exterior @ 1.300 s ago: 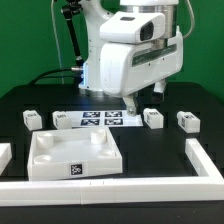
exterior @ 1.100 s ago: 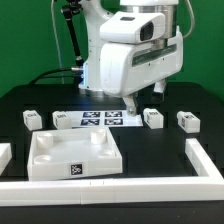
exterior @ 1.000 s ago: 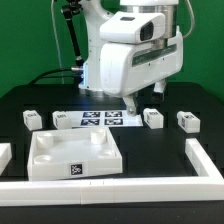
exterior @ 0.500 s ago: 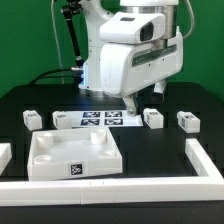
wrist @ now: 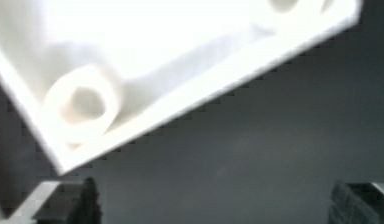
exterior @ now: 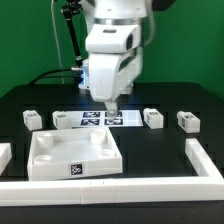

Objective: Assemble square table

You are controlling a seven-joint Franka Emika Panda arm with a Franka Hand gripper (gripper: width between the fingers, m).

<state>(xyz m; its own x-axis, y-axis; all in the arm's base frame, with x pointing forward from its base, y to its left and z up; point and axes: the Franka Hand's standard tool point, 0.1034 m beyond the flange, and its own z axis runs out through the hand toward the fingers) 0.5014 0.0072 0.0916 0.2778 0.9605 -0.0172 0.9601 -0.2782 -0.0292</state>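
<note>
Nearer the camera than the marker board (exterior: 100, 119), and toward the exterior view's left of it, we find the square table's slab (exterior: 75, 150). It lies flat on the black worktop (exterior: 150, 150), rim upward, with its black-and-white tag (exterior: 75, 171) on the wall facing away from the board. Four small legs (exterior: 152, 118) stand loose in line with the board, two off each of its ends, all apart from the slab. Above the bare worktop beside the slab hangs the claw (exterior: 112, 104), spread wide and pinching nothing. The wrist view shows its fingertips (wrist: 68, 200) far apart with only dark worktop between them, and a corner of the slab with a round socket (wrist: 79, 100). White border rails (exterior: 110, 189) run along the side of the slab away from the board. We judge that no leg is fitted yet. The slab looks like stiff, light, smooth plastic, so it will probably slide on the worktop if pushed. It is far too broad to span, so we would pinch it across the raised rim, near the middle of one side, to keep it from swinging. The legs appear rigid and light. We would take each across two opposite flat faces, near its middle, since an off-centre pinch could twist or topple it.
</note>
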